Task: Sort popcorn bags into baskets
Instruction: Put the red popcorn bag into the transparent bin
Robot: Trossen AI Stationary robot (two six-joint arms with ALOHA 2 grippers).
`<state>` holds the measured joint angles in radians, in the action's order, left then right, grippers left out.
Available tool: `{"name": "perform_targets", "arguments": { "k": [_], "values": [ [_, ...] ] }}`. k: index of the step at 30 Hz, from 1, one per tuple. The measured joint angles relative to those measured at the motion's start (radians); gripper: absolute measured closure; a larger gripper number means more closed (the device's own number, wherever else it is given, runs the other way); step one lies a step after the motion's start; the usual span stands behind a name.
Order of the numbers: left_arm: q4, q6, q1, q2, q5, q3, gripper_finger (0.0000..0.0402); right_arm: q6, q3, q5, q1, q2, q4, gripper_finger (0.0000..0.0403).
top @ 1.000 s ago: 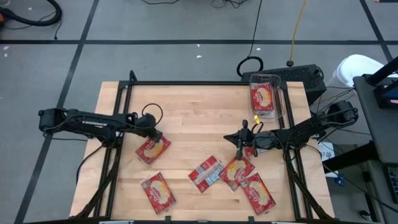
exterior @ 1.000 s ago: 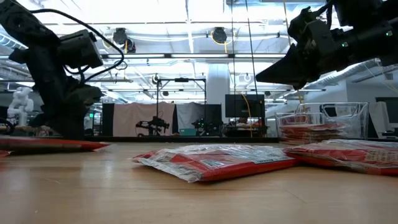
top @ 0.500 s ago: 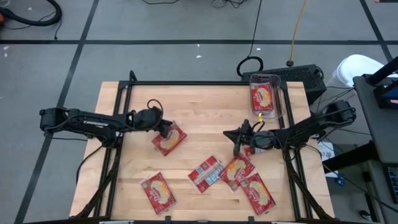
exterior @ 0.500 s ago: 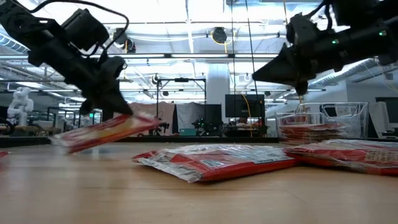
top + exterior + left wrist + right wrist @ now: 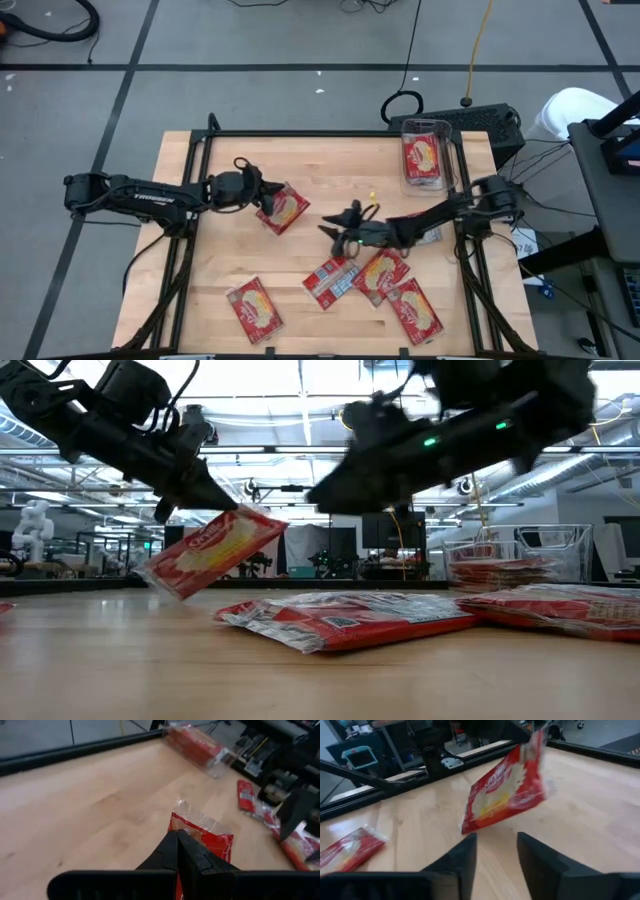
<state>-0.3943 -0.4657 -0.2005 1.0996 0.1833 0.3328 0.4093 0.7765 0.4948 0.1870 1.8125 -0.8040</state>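
Popcorn bag (image 5: 281, 208) hangs in the air over the middle-left of the table (image 5: 320, 170), red face up, pinched by one short edge in the left gripper (image 5: 262, 197), whose fingers are clamped tight on it. In the low view the packet (image 5: 212, 550) droops clear of the wood, its long axis slanting down and away from the fingers, the free end pointing toward the left side of the table. The right gripper (image 5: 340, 232) sits just to the right of that free end, nearer the front, with its fingers parted and nothing between them; its wrist view shows the dangling packet (image 5: 506, 795) straight ahead, beyond the gap in its fingers.

The clear basket (image 5: 428, 155) stands at the far right corner with at least one packet already inside. It lies well apart from the left gripper and much closer to the right arm's base. Judging by that, the hanging bag looks set for a hand-over: the right gripper would need to close on the free end along the bag's long axis before the left lets go.

Four more packets lie flat along the near edge: one at near left (image 5: 254, 309), and a cluster of three (image 5: 378, 280) near right, one of these showing its pale printed back (image 5: 331, 279).
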Motion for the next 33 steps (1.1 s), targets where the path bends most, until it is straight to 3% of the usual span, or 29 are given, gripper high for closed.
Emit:
{"name": "perform_targets", "arguments": {
  "k": [5, 9, 13, 20, 25, 33],
  "values": [
    [-0.046, 0.042, 0.025, 0.0, 0.0, 0.0, 0.0401, -0.008, 0.096, -0.054, -0.04, 0.114, -0.003, 0.0208],
    [-0.069, 0.056, 0.049, 0.0, 0.002, 0.0, 0.0401, -0.01, 0.128, -0.093, -0.074, 0.174, -0.023, 0.0185],
    [-0.088, 0.065, 0.071, 0.0, 0.006, 0.0, 0.0401, -0.01, 0.14, -0.189, -0.104, 0.227, -0.111, 0.0182],
    [-0.135, 0.07, 0.086, 0.0, 0.011, 0.001, 0.0401, -0.082, 0.175, -0.234, -0.118, 0.297, -0.24, 0.0193],
    [-0.152, 0.072, 0.096, 0.0, 0.012, 0.002, 0.0401, -0.122, 0.188, -0.237, -0.125, 0.29, -0.242, 0.024],
    [-0.156, 0.078, 0.112, 0.0, 0.012, 0.002, 0.0398, -0.159, 0.188, -0.235, -0.164, 0.277, -0.239, 0.039]
  ]
}}
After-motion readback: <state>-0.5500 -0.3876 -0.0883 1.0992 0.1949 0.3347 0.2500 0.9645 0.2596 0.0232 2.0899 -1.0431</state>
